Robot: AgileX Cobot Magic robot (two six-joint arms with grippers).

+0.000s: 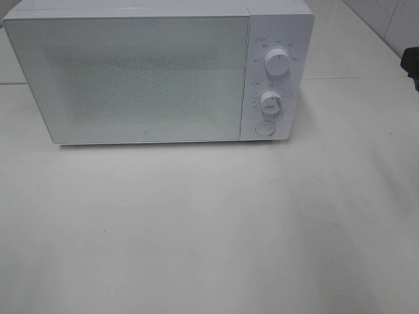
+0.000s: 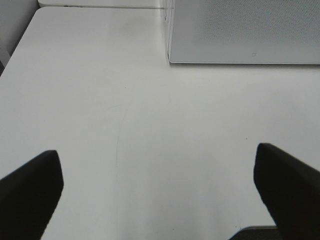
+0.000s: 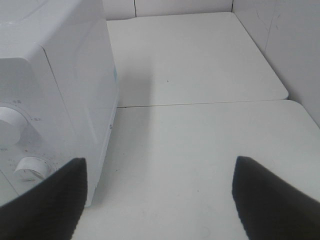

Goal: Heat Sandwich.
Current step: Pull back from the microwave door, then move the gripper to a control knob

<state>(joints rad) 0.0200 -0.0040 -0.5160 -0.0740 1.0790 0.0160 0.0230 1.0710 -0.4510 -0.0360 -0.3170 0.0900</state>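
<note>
The sandwich shows in none of the three views. It may sit behind the shut door, whose frosted, speckled panel hides the inside, or it may lie outside the pictures; I cannot tell which.

The boxy white microwave oven (image 1: 131, 72) stands toward the far side of the pale, glossy tabletop (image 1: 196, 229). Its door faces the arms squarely, probably so that both can work at it head-on. To the right of the door, the control strip carries a large white upper dial (image 1: 279, 62), a smaller white lower dial (image 1: 270, 102) and a round white button (image 1: 264, 128) beneath them. That puts all the controls on the right arm's side.

The left gripper (image 2: 156, 150) hangs low over bare tabletop near the oven's front left corner. Its dark fingers are spread wide with nothing between them. The right gripper (image 3: 160, 161) is beside the oven's right wall with the dials close by, its fingers likewise apart and empty. Both look ready for a first move, not busy with a grip.
</note>
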